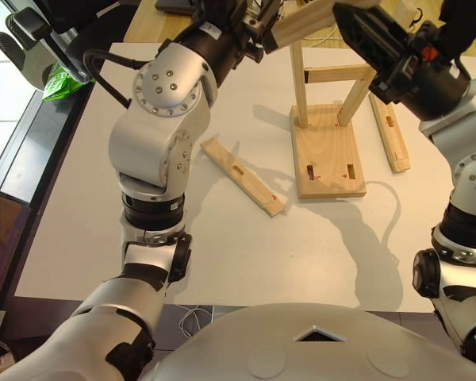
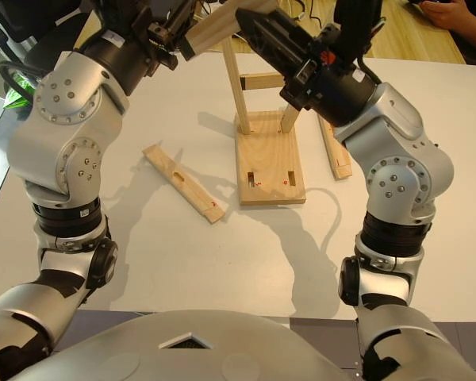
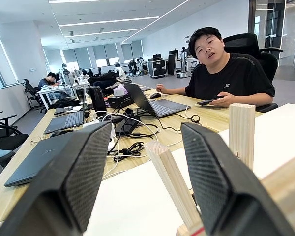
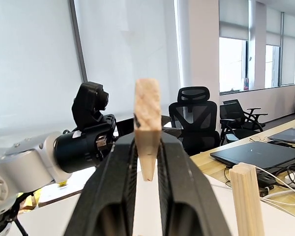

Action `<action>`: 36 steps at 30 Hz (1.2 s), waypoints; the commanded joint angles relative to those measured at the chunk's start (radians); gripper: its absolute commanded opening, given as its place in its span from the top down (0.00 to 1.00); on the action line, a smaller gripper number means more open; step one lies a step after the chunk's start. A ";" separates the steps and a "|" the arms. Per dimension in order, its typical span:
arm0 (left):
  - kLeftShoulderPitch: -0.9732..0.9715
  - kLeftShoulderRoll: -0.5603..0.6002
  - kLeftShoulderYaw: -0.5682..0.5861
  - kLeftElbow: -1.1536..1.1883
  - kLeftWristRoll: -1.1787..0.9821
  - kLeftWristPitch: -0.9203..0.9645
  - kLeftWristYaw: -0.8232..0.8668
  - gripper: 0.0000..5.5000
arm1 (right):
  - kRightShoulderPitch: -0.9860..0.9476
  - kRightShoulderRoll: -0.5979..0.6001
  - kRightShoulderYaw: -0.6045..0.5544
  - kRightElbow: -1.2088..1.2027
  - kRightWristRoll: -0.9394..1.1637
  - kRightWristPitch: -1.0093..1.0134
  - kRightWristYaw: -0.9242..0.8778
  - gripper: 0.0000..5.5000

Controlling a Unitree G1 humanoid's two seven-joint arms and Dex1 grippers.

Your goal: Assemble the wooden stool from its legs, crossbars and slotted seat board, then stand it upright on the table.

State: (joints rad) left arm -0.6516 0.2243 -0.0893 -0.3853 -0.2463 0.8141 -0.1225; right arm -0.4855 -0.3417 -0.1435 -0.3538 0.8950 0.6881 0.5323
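White table [image 1: 246, 254] in an open office. Seat board [image 1: 327, 171] lies flat near the centre. Two legs [image 1: 300, 79] stand in its 12 o'clock end, joined by a crossbar [image 1: 337, 75]. One loose slotted piece [image 1: 242, 175] lies at 9 o'clock of the board, apart from it; a second slotted piece [image 1: 390, 131] lies near its 3 o'clock side. Right gripper [image 4: 147, 147] is clamped on a wooden bar [image 2: 214, 28] held above the legs. Left gripper [image 3: 146, 142] sits at the bar's other end, fingers spread.
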 commanded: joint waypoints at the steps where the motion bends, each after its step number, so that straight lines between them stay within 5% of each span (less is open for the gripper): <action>1: 0.010 -0.007 -0.002 -0.009 0.010 0.020 -0.005 0.53 | -0.030 0.023 0.001 -0.012 0.030 0.017 -0.035 0.93; 14: 0.011 -0.013 -0.016 -0.014 0.009 0.021 -0.014 0.53 | 0.048 0.011 0.129 0.024 -0.082 -0.013 0.015 0.93; 36: 0.030 -0.010 -0.094 -0.043 0.025 0.094 -0.074 0.53 | -0.001 0.078 0.175 0.043 -0.140 -0.026 0.047 0.93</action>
State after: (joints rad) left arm -0.6142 0.2243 -0.1719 -0.4147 -0.2156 0.9012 -0.1812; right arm -0.4754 -0.2609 0.0190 -0.3075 0.7619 0.6520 0.5766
